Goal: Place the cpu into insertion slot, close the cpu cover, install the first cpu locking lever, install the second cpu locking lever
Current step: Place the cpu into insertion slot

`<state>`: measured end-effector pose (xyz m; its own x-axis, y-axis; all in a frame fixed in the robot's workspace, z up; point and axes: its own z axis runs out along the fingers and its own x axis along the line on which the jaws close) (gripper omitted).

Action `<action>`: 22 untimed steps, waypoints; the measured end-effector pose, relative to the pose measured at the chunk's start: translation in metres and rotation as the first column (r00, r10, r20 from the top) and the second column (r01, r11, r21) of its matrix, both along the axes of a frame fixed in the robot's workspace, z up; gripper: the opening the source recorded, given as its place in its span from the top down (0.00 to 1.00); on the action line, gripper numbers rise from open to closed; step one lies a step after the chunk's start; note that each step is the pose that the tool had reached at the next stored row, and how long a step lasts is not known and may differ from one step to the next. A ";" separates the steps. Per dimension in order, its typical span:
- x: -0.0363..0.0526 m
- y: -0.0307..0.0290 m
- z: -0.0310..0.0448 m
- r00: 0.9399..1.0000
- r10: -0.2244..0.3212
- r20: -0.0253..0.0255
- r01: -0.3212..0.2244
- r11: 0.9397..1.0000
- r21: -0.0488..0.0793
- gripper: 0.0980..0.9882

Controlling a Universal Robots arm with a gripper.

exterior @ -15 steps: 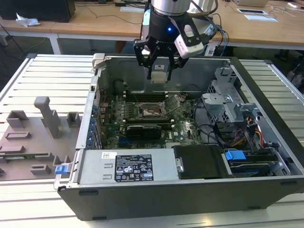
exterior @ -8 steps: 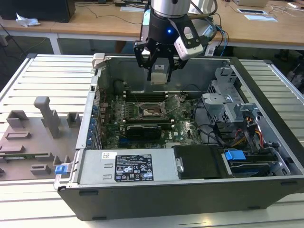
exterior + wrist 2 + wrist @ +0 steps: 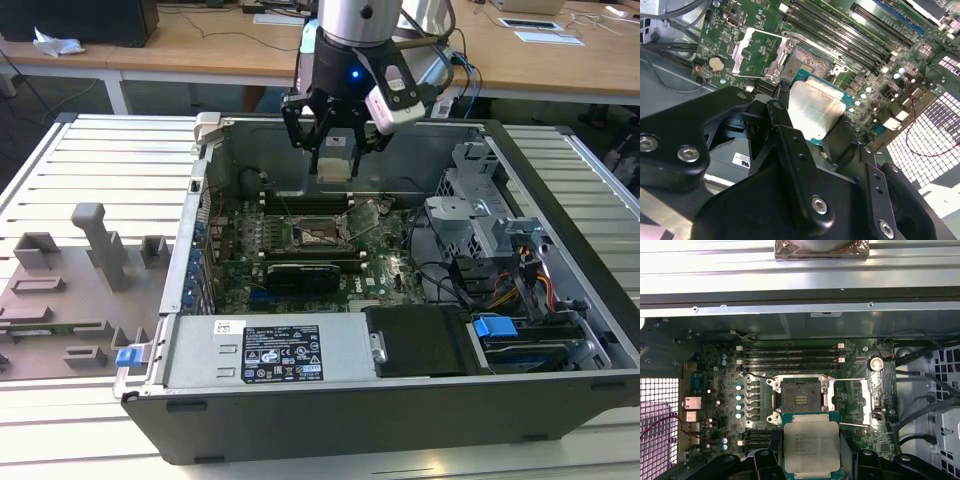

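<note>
Pinching the cpu (image 3: 336, 166) by two opposite edges, the gripper (image 3: 335, 160) hangs in the upper middle of the exterior view. From my seat it sits about level with the far rim of the open computer case (image 3: 350, 415) and well above the green motherboard (image 3: 395, 270).

In both wrist views the black fingers (image 3: 763, 458) press on either side of the chip (image 3: 811, 445), its pale metal top facing the cameras (image 3: 815, 107).

The insertion slot (image 3: 800, 399) lies bare and dark inside its silver rim, apart from the cpu and beyond it. In the exterior view I find it (image 3: 322, 236) near the centre of the frame, below the gripper.

The cpu cover (image 3: 865, 402) is swung open and lies beside the slot. In the second wrist view the board shows through the window of its frame (image 3: 741, 47).

A row of memory sticks (image 3: 790, 356) runs along the far side of the slot. At the exterior view's left a grey fixture tray (image 3: 60, 300) lies on the slatted table (image 3: 110, 160).
</note>
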<state>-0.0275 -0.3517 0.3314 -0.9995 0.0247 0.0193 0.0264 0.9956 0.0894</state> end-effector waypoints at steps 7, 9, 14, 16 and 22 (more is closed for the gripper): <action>0.0000 0.0000 -0.0073 1.000 0.000 0.000 0.000 1.000 0.000 0.50; 0.0000 0.0000 -0.0135 1.000 0.000 0.000 0.000 1.000 -0.002 0.50; -0.0001 0.0090 -0.0233 1.000 0.001 0.000 -0.001 0.999 -0.040 0.50; -0.0002 0.0096 -0.0278 1.000 0.001 0.000 -0.001 0.999 -0.040 0.50; -0.0002 0.0136 -0.0423 1.000 0.002 0.000 -0.002 0.999 -0.040 0.50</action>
<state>-0.0278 -0.3381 0.2892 -0.9996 0.0233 0.0183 0.0242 0.9985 0.0492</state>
